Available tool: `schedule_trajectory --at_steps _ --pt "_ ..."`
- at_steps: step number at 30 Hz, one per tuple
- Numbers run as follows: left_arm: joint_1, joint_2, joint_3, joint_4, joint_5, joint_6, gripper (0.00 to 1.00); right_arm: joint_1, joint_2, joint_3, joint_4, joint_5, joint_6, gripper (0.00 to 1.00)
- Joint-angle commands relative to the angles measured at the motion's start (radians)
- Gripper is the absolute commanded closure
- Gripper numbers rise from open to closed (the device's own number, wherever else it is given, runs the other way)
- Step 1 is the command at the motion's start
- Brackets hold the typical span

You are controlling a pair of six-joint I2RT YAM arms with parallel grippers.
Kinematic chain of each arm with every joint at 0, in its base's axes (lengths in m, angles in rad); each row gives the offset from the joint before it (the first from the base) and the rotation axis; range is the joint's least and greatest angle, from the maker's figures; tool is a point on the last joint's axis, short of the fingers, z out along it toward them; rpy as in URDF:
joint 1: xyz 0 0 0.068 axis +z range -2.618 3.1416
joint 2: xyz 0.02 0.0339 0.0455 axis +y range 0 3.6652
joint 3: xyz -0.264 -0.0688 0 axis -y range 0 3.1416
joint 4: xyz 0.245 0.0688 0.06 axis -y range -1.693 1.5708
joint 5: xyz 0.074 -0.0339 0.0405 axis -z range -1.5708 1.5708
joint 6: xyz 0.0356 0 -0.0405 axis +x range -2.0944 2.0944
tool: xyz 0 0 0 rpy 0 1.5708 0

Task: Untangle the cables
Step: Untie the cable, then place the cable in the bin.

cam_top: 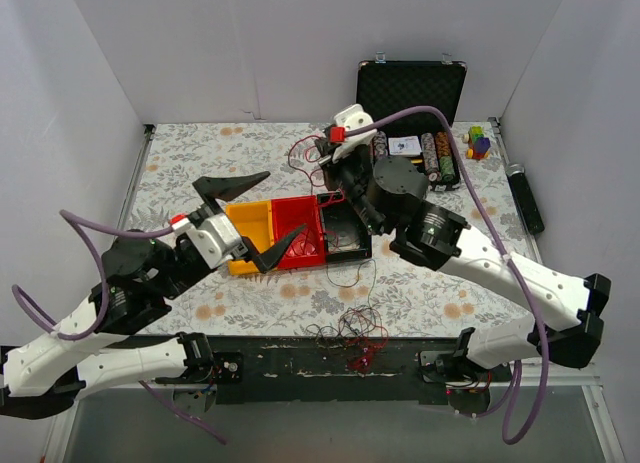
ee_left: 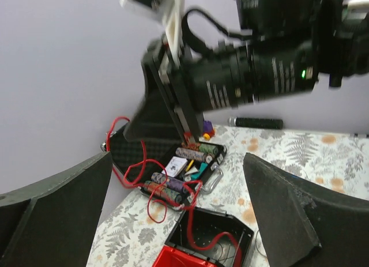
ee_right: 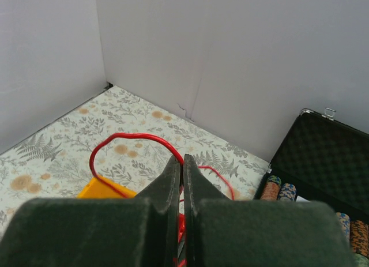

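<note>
A red cable (ee_right: 131, 136) is pinched between the tips of my right gripper (ee_right: 183, 164), which is shut on it above the bins. In the top view this red cable (cam_top: 293, 153) loops left of the right gripper (cam_top: 328, 165). The left wrist view shows the same red cable (ee_left: 123, 168) trailing over the case and down into the black bin (ee_left: 233, 220). A fist-sized tangle of thin dark red and black cables (cam_top: 351, 333) lies at the table's front edge. My left gripper (cam_top: 258, 219) hangs wide open over the yellow bin (cam_top: 251, 221), holding nothing.
Yellow, red (cam_top: 299, 223) and black (cam_top: 346, 233) bins sit joined mid-table. An open black case (cam_top: 410, 89) with poker chips (cam_top: 437, 157) stands at the back right, with small coloured blocks (cam_top: 479, 142) and a black cylinder (cam_top: 526, 197) beside it. White walls enclose three sides.
</note>
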Motion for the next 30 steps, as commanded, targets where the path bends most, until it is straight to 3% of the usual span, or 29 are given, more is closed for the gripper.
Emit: schedule_trajectory --at_steps 1,17,30 --pt "0.007 -0.020 0.035 0.029 -0.055 -0.021 0.02 -0.025 0.036 0.068 0.046 -0.083 0.038 0.99" --pt "0.010 -0.038 0.040 0.032 0.008 0.078 0.02 -0.124 0.255 0.149 0.052 -0.137 0.012 0.99" --pt "0.012 -0.063 -0.025 0.040 0.023 0.095 0.02 -0.144 0.199 0.145 0.063 -0.169 0.031 0.99"
